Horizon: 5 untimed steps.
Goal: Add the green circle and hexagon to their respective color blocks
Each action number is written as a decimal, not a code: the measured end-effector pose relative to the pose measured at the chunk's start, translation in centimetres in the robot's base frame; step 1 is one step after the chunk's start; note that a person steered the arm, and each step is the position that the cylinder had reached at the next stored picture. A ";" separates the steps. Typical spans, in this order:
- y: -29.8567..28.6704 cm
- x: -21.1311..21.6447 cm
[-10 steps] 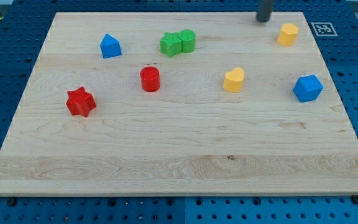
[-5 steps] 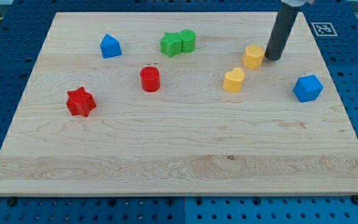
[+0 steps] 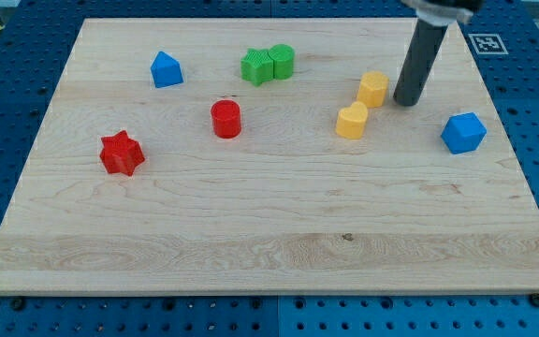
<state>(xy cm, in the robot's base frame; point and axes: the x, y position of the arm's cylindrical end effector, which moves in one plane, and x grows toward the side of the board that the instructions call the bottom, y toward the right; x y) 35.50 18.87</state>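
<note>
Pushing: hexagon step is the one in hand, by my read; the green step looks done.
Claw: none fitted. I end in a plain rod, so nothing to part or clamp.
Tip: my tip is down on the surface, in the upper right part of the view.
Yellow hexagon: just beside my tip on the view's left; can't tell if we touch.
Yellow heart: further to the view's left of my tip and a little lower, just below-left of the hexagon. The two look almost or barely touching.
Green circle: well to the view's left of my tip and higher, pressed against the other green block, shape not clear. Already with its colour.
Blue blocks: one near my tip, lower right in the view; one far to the view's left.
Red cylinder, red star: well off to the view's left and lower, not involved.
Next: short nudge towards the view's lower left, so the hexagon seats against the heart.
Risk: contact off-centre could spin the hexagon past the heart, or knock the heart away.
</note>
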 end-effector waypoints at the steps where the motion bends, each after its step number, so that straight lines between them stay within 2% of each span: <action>1: 0.0 -2.9; 2: -2.6 -2.2; 4: -5.0 2.6; 5: -4.0 1.5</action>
